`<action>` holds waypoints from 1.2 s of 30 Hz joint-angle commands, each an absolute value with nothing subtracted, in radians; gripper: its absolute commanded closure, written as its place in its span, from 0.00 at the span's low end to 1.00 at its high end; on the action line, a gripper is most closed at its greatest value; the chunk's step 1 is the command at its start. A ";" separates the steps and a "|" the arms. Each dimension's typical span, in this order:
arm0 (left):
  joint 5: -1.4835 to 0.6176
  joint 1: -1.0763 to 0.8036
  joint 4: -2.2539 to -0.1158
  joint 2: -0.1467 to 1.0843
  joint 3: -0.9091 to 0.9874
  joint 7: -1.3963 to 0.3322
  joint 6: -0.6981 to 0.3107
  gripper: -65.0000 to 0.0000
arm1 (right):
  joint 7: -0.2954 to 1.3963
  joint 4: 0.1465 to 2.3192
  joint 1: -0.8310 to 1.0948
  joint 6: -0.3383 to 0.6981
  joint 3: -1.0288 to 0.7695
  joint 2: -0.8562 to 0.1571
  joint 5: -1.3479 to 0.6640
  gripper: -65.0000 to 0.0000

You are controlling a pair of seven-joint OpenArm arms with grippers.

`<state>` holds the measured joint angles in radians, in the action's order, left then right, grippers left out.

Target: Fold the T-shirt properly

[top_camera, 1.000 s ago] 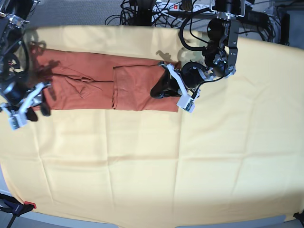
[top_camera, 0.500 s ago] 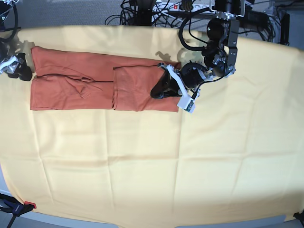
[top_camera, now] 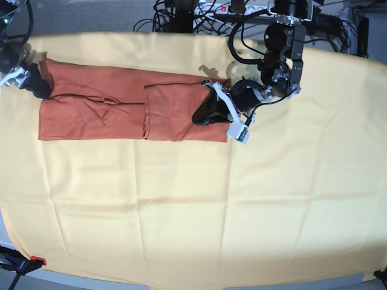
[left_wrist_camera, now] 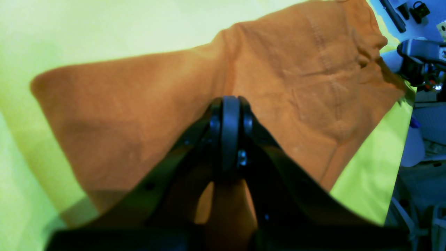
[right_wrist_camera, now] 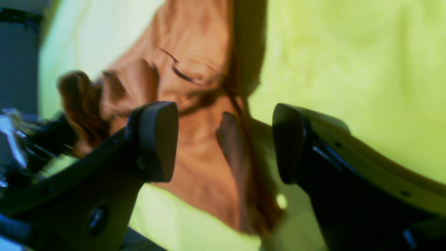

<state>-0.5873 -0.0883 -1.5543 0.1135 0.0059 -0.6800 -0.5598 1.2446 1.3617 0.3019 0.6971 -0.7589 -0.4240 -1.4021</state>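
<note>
One large pale yellow cloth (top_camera: pixel 181 205) is covering the whole table, and the rust-orange T-shirt (top_camera: pixel 115 109) is lying on its far half as a long narrow band, with one end already doubled over so that a folded edge is crossing the band near its middle. The left gripper (top_camera: pixel 202 115) is hovering over the doubled end of the shirt with its jaws pressed together; nothing is showing between them in the left wrist view (left_wrist_camera: pixel 225 136). The right gripper (top_camera: pixel 33 84) is hovering at the shirt's opposite far corner, its fingers (right_wrist_camera: pixel 156 139) spread wide apart, gripping nothing, with rumpled orange fabric beyond them.
</note>
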 commanded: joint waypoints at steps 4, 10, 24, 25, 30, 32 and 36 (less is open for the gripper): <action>-0.588 -0.080 -1.566 0.117 0.006 -0.689 -0.556 1.00 | 1.251 1.357 0.275 0.698 -0.688 -0.443 -1.412 0.32; -0.588 -0.091 -1.566 0.117 0.006 -0.689 -0.557 1.00 | 1.269 1.357 0.249 0.698 -0.651 -0.443 -1.410 0.32; -0.726 -0.088 -1.567 0.117 0.046 -0.689 -0.622 1.00 | 1.232 1.357 0.230 0.698 -0.653 -0.444 -1.368 1.00; -0.765 -0.088 -1.567 0.117 0.060 -0.689 -0.645 1.00 | 1.232 1.359 0.219 0.698 -0.654 -0.444 -1.351 1.00; -1.044 -0.088 -1.569 0.117 0.165 -0.780 -0.698 1.00 | 1.233 1.387 0.197 0.698 -0.677 -0.447 -1.341 1.00; -1.134 -0.088 -1.569 0.117 0.219 -0.843 -0.698 1.00 | 1.253 1.425 0.203 0.698 -0.686 -0.447 -1.342 1.00; -1.164 -0.089 -1.569 0.134 0.318 -0.905 -0.698 1.00 | 1.269 1.547 0.237 0.698 -0.695 -0.446 -1.343 1.00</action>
